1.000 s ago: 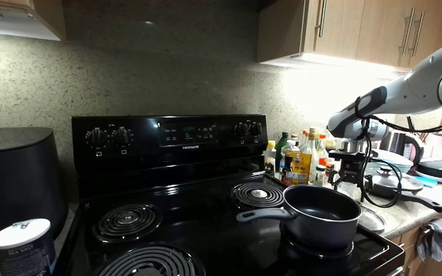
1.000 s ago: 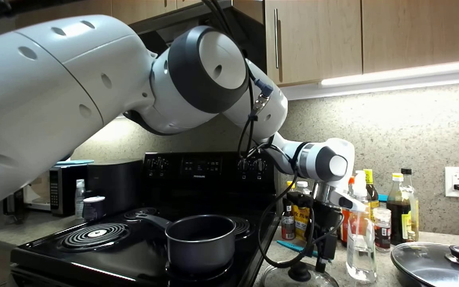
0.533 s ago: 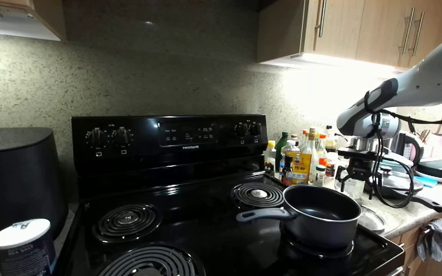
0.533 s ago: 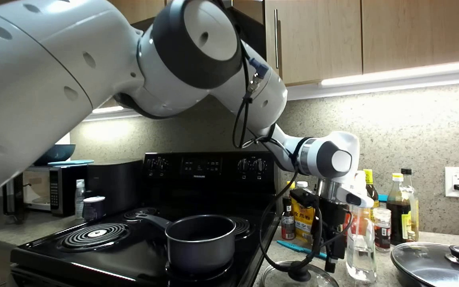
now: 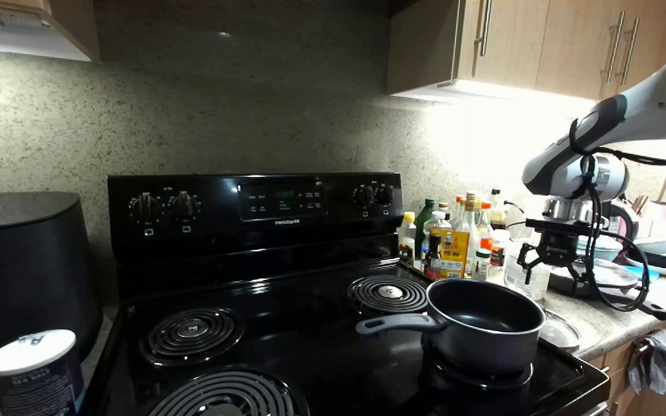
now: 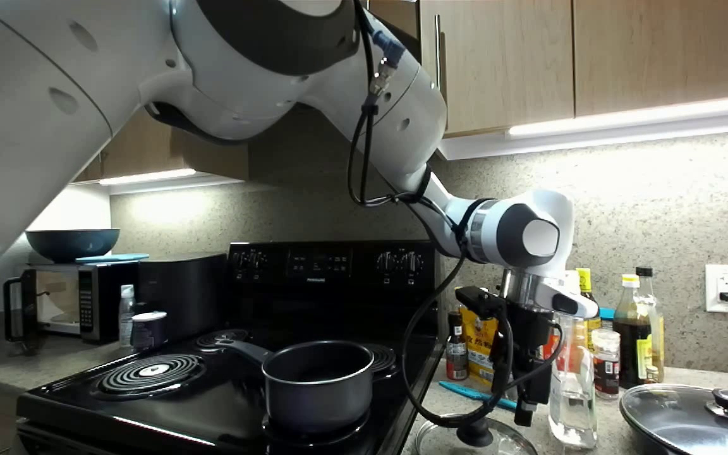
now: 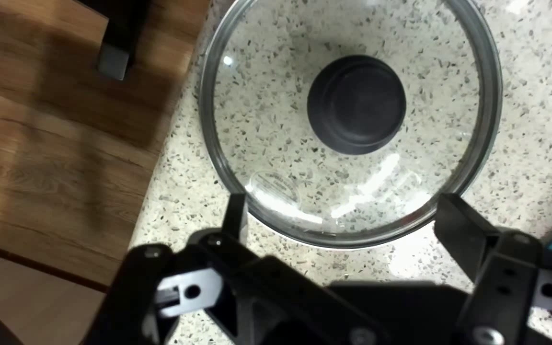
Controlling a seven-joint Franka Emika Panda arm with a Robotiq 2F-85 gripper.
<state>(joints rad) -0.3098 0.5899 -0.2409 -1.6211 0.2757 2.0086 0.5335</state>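
Clear round glass lid (image 7: pixel 348 167), right of the black electric stove (image 6: pixel 225 392), looks light, slick, breakable; I'd pinch its round black knob (image 7: pixel 356 104). My gripper (image 7: pixel 343 215) has its fingers (image 7: pixel 460 235) spread.

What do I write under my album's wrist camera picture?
Open black two-fingered pincer hangs above a speckled pale counter; a round clear glass lid lies there, round black knob up.

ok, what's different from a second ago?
Gripper moved rightward in frame and slightly up, in both exterior views. In an exterior view, the arm's dark-banded joint rose and went left. Nothing taken hold of or let go; jaws stayed open. Unmoved: saucepan, glass lid, spray bottle.
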